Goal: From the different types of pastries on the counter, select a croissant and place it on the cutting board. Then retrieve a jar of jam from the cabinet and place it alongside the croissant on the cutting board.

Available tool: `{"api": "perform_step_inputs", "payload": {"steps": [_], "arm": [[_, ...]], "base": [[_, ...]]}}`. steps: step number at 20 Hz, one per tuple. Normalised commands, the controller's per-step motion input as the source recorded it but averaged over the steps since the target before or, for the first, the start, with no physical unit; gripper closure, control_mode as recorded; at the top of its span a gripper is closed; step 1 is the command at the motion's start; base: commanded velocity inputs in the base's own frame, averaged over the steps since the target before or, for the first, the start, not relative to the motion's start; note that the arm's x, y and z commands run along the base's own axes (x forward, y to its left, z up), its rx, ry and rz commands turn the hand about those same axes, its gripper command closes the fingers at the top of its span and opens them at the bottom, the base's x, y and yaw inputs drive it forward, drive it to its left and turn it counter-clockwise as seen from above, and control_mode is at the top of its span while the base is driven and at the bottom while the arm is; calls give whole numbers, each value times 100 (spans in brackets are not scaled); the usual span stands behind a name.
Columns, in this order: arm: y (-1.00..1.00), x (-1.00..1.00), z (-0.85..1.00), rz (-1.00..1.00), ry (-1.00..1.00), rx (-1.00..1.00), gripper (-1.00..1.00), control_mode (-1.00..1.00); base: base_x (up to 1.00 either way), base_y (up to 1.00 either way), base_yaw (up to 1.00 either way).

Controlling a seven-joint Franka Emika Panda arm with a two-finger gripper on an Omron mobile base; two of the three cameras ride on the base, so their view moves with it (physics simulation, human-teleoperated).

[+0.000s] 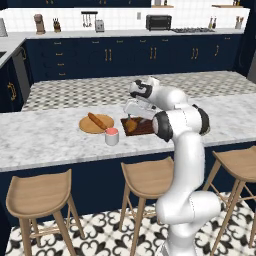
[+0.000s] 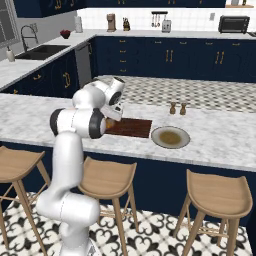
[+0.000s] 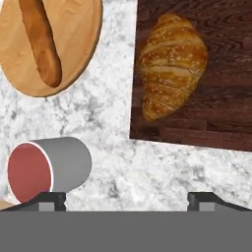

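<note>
On the cutting board [image 3: 206, 98], near its left end, you had the croissant [image 3: 170, 66] lying flat on the dark wood, and nothing gripped it. Your gripper [image 3: 127, 199] hung above that spot with its jaws spread wide and empty; in the hand view the two dark finger tips [image 3: 49, 199] stood far apart over bare marble, clear of the pastry. From the left base view you could see the gripper [image 1: 136, 116] poised over the croissant [image 1: 131, 125] at the board's [image 1: 145, 129] left end, though the arm hid much of the board. From the right base view the board [image 2: 131, 127] lay on the counter [image 2: 220, 137], partly behind the arm's elbow.

Left of the board sat the round wooden plate [image 1: 91, 126] with the long baguette stick [image 1: 97, 121] lying across it; the hand view showed the same plate [image 3: 74, 54] and stick [image 3: 42, 42], apart from the board with a strip of marble between them. Just near of the plate and left of the board stood a white cup [image 1: 111, 136] with a pinkish-red top, also seen in the hand view [image 3: 61, 165].

To the right of the board you had a grey plate [image 2: 170, 137] with a brownish centre, and farther back two small shakers [image 2: 178, 108] side by side. Three wooden stools [image 1: 145, 180] stood along the near side of the counter [image 1: 45, 140].
</note>
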Motion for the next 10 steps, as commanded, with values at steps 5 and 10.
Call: {"api": "perform_step_inputs", "payload": {"steps": [5, 10], "arm": [[-31, -99, 0, 0, -27, 2, -100, -100], [-45, -89, 43, 0, -16, 3, -100, -100]], "base": [[0, 0, 0], [0, 0, 0]]}}
